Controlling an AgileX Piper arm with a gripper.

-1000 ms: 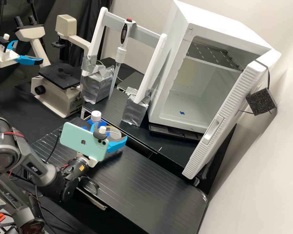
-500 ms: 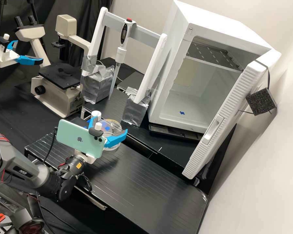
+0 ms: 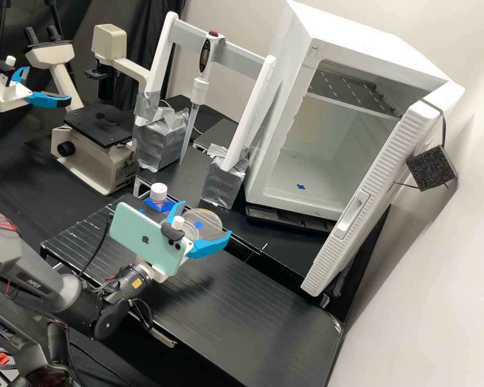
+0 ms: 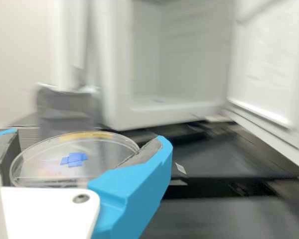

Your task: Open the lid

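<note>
Blue fingers, spread wide, seem to grip the round lid by its rim above the bench, bottle at its ten o'clock; opening looks underway, underside separation I cannot tell; next calls for a level, steady lift.

The arm reaches forward, its pincer gripping with wide-set blue fingers.

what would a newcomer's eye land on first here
Probably the big white cabinet at the high view's right, its door standing open. Next, the mint-green phone on the arm's wrist, and just beyond it the bright blue claw gripping a clear round dish.
</note>
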